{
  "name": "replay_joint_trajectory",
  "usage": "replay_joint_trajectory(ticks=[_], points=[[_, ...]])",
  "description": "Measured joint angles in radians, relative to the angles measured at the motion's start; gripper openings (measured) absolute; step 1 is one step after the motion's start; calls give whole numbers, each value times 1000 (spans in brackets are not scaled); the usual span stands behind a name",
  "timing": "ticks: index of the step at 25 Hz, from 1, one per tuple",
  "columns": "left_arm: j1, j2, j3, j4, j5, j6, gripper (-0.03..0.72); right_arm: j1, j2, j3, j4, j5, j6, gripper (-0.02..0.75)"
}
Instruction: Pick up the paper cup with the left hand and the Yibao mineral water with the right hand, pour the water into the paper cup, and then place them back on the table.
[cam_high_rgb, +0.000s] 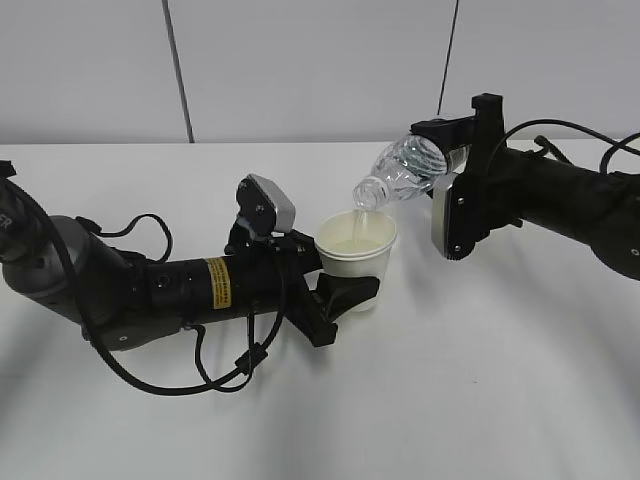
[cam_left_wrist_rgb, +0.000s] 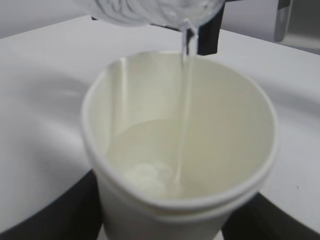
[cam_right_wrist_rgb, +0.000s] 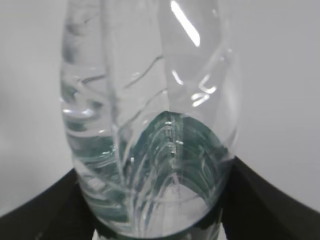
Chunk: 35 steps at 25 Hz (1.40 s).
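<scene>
The cream-white paper cup (cam_high_rgb: 356, 252) sits upright in my left gripper (cam_high_rgb: 345, 290), whose black fingers (cam_left_wrist_rgb: 45, 210) close on its lower body. It holds some water (cam_left_wrist_rgb: 150, 160). My right gripper (cam_high_rgb: 455, 195) is shut on the clear Yibao mineral water bottle (cam_high_rgb: 403, 170), tilted with its mouth down-left over the cup's rim. A thin stream of water (cam_left_wrist_rgb: 186, 100) falls from the bottle mouth into the cup. In the right wrist view the bottle (cam_right_wrist_rgb: 150, 115) fills the frame between the black fingers (cam_right_wrist_rgb: 40, 210). The green label is mostly hidden.
The white table (cam_high_rgb: 480, 380) spreads all round both arms. A grey wall with dark vertical seams (cam_high_rgb: 178, 70) stands behind. The left arm's cables (cam_high_rgb: 200, 380) loop over the table in front of it.
</scene>
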Motion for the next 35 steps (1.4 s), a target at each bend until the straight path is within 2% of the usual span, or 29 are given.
replay_joint_trajectory(ticks=[10,25,35], points=[[0,0,0,-9,0,0,413,4,0,-1,2,16,145,484],[0,0,0,-25,11,0,413,4,0,-1,14,19,788,484],[22,0,0,-55,14,-1,412,4,0,-1,20,19,1086,484]])
